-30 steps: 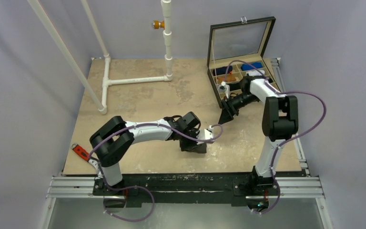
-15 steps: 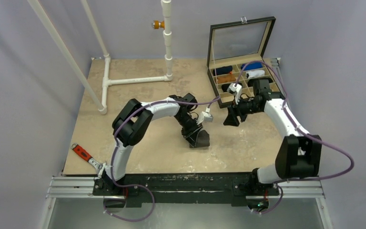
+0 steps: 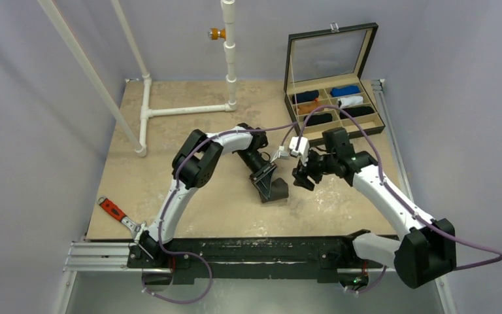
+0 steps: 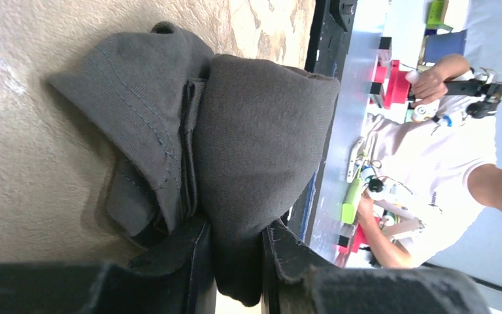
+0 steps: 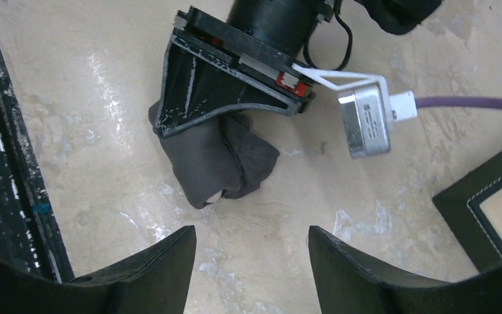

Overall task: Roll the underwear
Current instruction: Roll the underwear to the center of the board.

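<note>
Near the box [image 3: 372, 129] of coloured rolls [image 3: 344, 91] — left gripper [image 3: 269, 184] clamps underwear [image 4: 255, 131], right gripper [image 5: 250, 241] gapes.

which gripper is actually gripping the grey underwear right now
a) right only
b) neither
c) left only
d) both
c: the left gripper is closed on a fold of the underwear, pinching the fabric between its fingers, while the right gripper is open and apart from the garment.

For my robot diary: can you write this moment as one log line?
left claw: shut on dark grey soft fabric underwear | right claw: open, empty | garment: bunched, resting on beige table
</note>
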You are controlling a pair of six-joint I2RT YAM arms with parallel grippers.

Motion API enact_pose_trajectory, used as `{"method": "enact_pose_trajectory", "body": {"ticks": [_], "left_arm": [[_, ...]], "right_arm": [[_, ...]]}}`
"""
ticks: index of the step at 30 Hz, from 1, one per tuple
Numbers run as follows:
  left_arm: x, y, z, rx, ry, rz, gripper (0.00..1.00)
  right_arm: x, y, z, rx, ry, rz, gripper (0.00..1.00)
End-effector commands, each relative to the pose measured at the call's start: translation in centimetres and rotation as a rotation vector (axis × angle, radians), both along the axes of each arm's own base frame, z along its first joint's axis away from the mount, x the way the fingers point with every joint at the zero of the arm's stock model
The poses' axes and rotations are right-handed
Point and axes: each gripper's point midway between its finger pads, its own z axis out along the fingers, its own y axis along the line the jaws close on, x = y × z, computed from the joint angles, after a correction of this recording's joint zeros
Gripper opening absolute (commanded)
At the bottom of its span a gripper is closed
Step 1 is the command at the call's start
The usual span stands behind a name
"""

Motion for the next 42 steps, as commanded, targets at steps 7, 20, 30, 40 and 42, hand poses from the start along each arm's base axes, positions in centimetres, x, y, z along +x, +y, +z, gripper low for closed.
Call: {"method": "enact_pose_trajectory", "body": {"ticks": [7, 20, 30, 40, 42], "left_arm": [[0.3, 1.3, -3.0, 0.067, 0.041, -0.019, 0.00], [0.2, 1.4, -2.7, 0.069, 0.073, -0.025, 0.00], [0.2, 1.3, -2.7, 0.064, 0.084, -0.028, 0.00], [0.5, 1.6, -2.8, 0.099, 0.057, -0.025, 0.01], [0.8, 1.6, -2.8, 0.113, 0.041, -0.020, 0.05]], "right_arm": [[-0.1, 4.1, -2.2, -0.179, -0.202, 0.122, 0.65], [-1.7, 7.1, -6.9, -0.360, -0.238, 0.284, 0.70], [-2.6, 7.9, -10.2, -0.401, -0.165, 0.351, 0.60], [-4.5, 7.1, -12.6, -0.453, -0.024, 0.392, 0.20], [-5.0, 6.8, -12.9, -0.465, 0.005, 0.396, 0.13]]}}
